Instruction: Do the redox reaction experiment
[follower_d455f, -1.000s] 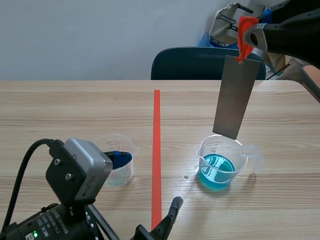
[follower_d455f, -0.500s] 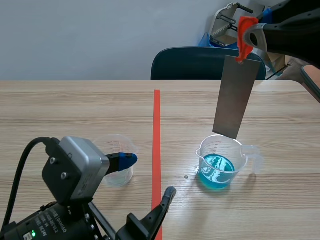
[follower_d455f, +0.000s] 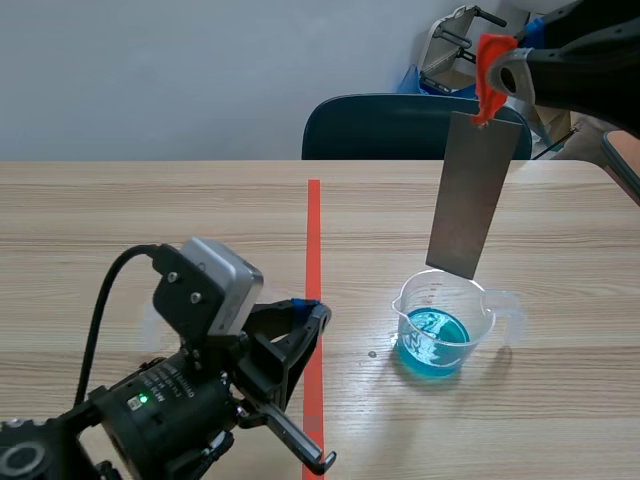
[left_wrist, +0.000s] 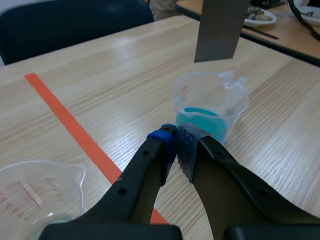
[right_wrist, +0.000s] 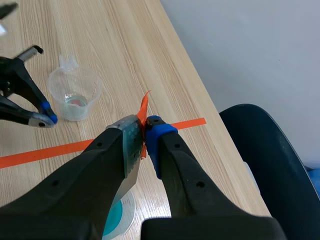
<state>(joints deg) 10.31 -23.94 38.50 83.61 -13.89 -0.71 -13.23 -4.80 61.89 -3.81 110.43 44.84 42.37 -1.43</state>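
Observation:
A grey metal plate (follower_d455f: 471, 195) hangs upright from my right gripper (follower_d455f: 492, 88), which is shut on its orange-red tab (right_wrist: 143, 120). The plate's lower edge sits just above the rim of a clear beaker (follower_d455f: 441, 325) holding blue liquid. My left gripper (follower_d455f: 306, 309) is shut on nothing, low over the red tape line and left of that beaker (left_wrist: 210, 107). In the left wrist view a second clear cup (left_wrist: 36, 197) stands beside and behind the left gripper (left_wrist: 177, 145), apart from it. The right wrist view shows this cup (right_wrist: 75, 93) near the left gripper (right_wrist: 46, 119).
A red tape line (follower_d455f: 314, 260) runs down the middle of the wooden table (follower_d455f: 150, 220). A dark blue chair (follower_d455f: 385, 127) stands behind the far edge. Clutter lies on another table (left_wrist: 280, 30) at the far right.
My left gripper has shut and swung from the clear cup toward the red line, with nothing in it. The right arm and plate have stayed still.

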